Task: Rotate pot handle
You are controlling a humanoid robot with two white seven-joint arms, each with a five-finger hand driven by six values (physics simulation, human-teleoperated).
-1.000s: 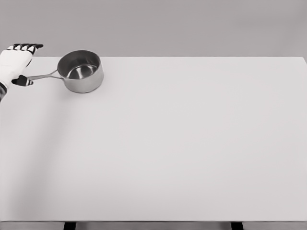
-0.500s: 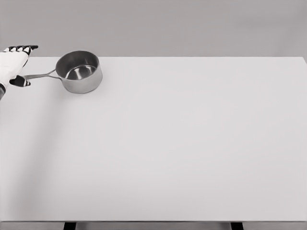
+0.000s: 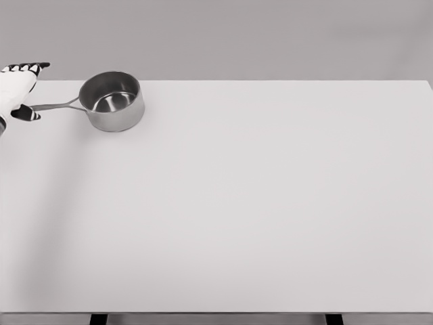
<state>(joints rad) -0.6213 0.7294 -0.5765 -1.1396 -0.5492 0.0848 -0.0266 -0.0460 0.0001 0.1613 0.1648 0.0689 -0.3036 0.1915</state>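
The left hand (image 3: 16, 88) enters at the far left edge of the head view, fingers (image 3: 27, 67) extended flat and together, thumb (image 3: 26, 114) held apart below; it grips nothing. The handle (image 3: 55, 105) tip lies in the gap between palm and thumb; contact cannot be confirmed. The handle runs right from the hand to the steel saucepan (image 3: 111, 101), which stands upright on the white table (image 3: 257, 203), near the table's far left corner.

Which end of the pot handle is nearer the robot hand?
The free left end of the handle, beside the left robot hand; the other end joins the pot.
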